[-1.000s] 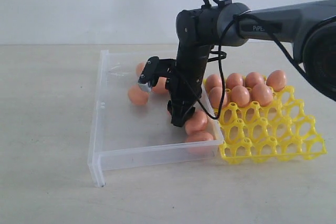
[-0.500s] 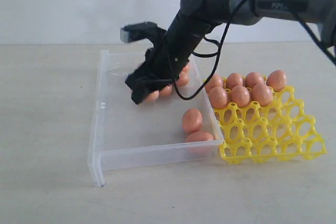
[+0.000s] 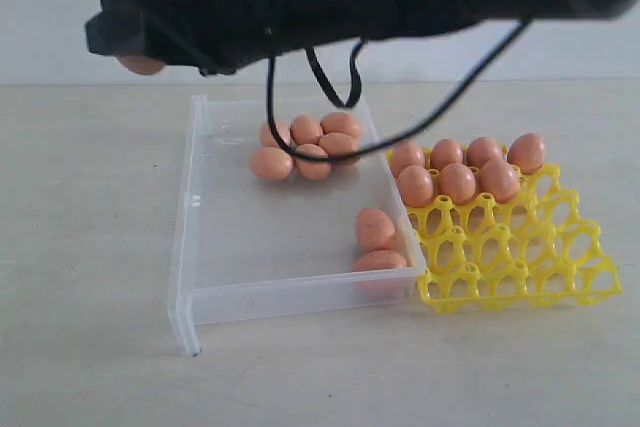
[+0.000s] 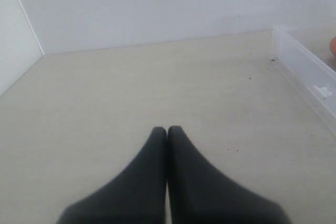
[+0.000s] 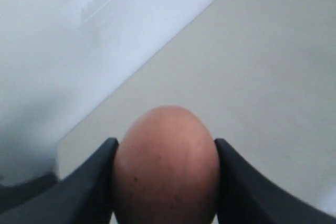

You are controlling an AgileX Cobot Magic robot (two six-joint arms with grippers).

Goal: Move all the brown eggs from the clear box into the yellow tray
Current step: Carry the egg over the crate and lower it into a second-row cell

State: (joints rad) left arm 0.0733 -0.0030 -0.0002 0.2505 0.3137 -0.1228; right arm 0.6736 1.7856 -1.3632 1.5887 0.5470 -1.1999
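Counter [image 3: 90,247] carries the clear box [image 3: 185,247], with the yellow tray [image 3: 520,267] just beside its right wall. Brown eggs [image 3: 305,147]: a cluster at the box's far end, two by the tray-side wall, seven in the tray's far rows. Right pincer [image 5: 165,145] clamped on one egg [image 5: 165,177], high up past the box's far left corner. Left pincer [image 4: 167,129] together, empty, over bare counter near the box.
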